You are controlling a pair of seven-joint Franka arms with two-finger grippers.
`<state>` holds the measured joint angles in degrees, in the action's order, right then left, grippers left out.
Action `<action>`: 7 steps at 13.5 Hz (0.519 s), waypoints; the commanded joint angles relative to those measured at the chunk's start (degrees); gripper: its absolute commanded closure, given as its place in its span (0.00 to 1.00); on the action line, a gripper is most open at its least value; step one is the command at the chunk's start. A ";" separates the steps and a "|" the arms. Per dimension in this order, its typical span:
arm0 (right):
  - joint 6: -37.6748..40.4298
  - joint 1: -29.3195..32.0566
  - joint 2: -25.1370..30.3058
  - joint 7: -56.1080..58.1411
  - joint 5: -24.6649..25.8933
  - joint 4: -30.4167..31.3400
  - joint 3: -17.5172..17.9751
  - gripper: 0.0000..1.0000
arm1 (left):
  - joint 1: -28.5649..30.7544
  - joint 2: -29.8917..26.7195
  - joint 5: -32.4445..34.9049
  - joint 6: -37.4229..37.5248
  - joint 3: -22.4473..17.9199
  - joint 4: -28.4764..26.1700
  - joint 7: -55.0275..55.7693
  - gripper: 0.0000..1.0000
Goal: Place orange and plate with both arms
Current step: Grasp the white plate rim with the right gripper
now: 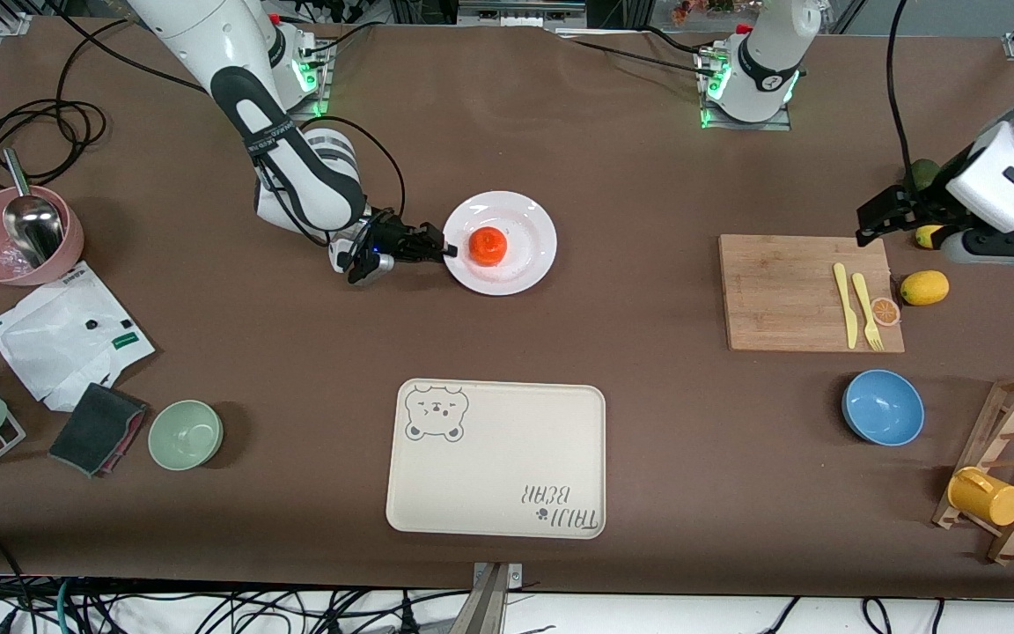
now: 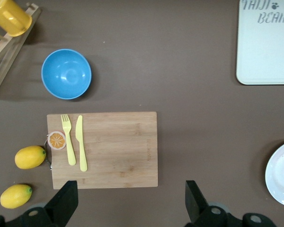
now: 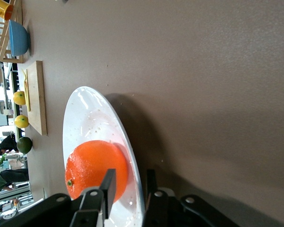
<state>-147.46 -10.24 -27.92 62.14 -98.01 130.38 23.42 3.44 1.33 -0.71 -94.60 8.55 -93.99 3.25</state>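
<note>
The orange [image 1: 488, 246] lies in the middle of the white plate [image 1: 516, 220], which rests flat on the brown table. My right gripper [image 1: 447, 251] is low at the plate's rim on the side toward the right arm's end of the table. In the right wrist view one finger [image 3: 109, 182] is above the plate [image 3: 85, 118] close to the orange [image 3: 92, 165], the other finger [image 3: 151, 177] is under the rim, and a gap shows. My left gripper [image 1: 878, 216] hangs open and empty over the table beside the cutting board, its fingers [image 2: 66, 196] wide apart.
A beige bear tray [image 1: 496, 458] lies nearer the front camera than the plate. A cutting board [image 1: 789, 291] with a yellow fork and knife, lemons [image 1: 924, 287], a blue bowl [image 1: 883, 407] and a mug rack [image 1: 1013, 467] are at the left arm's end. A green bowl [image 1: 185, 433] and pink bowl [image 1: 18, 238] are at the right arm's end.
</note>
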 commanded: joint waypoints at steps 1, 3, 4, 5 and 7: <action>-0.64 0.13 -0.38 2.55 -2.09 0.31 0.40 0.82 | 0.60 1.22 -0.44 0.82 0.24 2.23 -0.43 0.00; -0.64 0.13 -0.64 2.64 -2.19 0.31 0.40 0.88 | 0.87 1.22 -0.44 1.44 0.32 2.23 -0.52 0.00; -0.64 0.13 -0.64 2.64 -2.19 0.31 0.40 0.91 | 0.87 1.22 -0.44 1.53 0.41 2.23 -0.52 0.00; -0.64 0.04 -0.82 2.64 -2.19 0.31 0.40 0.93 | 0.87 1.13 -0.44 1.70 0.41 2.23 -0.52 0.00; -0.64 0.13 -1.08 4.12 -3.14 0.31 0.40 0.99 | 0.96 1.13 -0.44 2.14 0.24 2.23 -0.61 0.00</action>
<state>-146.89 -10.20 -28.62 63.66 -98.97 130.38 23.45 4.01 1.49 -0.70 -94.10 8.71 -93.79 3.25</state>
